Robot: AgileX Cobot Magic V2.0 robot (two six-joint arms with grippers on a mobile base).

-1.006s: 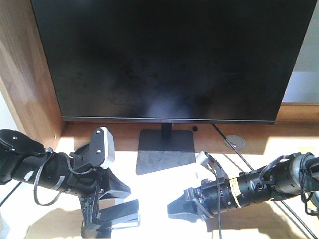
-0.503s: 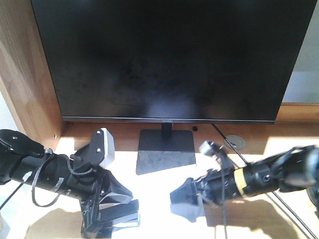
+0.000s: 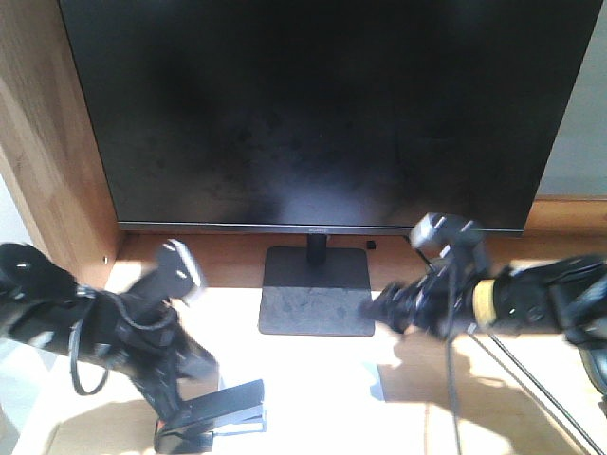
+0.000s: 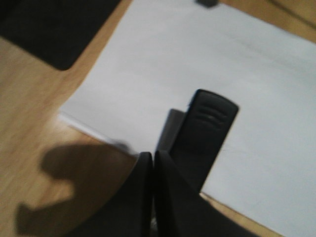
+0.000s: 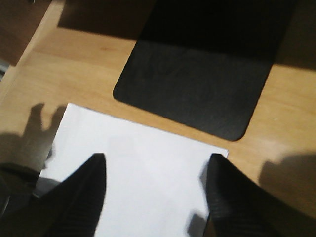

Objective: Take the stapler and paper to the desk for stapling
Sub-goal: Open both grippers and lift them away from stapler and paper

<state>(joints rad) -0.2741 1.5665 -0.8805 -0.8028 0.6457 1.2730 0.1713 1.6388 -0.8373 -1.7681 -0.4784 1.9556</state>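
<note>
The black stapler [image 3: 220,413] [image 4: 207,132] lies on the desk [image 3: 417,417] with its front end over the left edge of the white paper [image 3: 318,379] [image 4: 197,64] [image 5: 143,168]. My left gripper [image 3: 169,415] [image 4: 153,157] is shut with nothing between its jaws, its tips just beyond the stapler. My right gripper [image 3: 384,309] [image 5: 158,173] hangs open above the paper's far edge, holding nothing. Both arms look motion-blurred in the front view.
A large black monitor [image 3: 313,104] stands at the back on a flat black base [image 3: 316,296] [image 5: 197,79], just beyond the paper. A wooden side panel [image 3: 47,142] walls the left. Black cables [image 3: 531,389] run along the desk on the right.
My right gripper has risen off the paper and drawn back to the right, toward the monitor. My left arm has shifted left. The stapler stays where it was.
</note>
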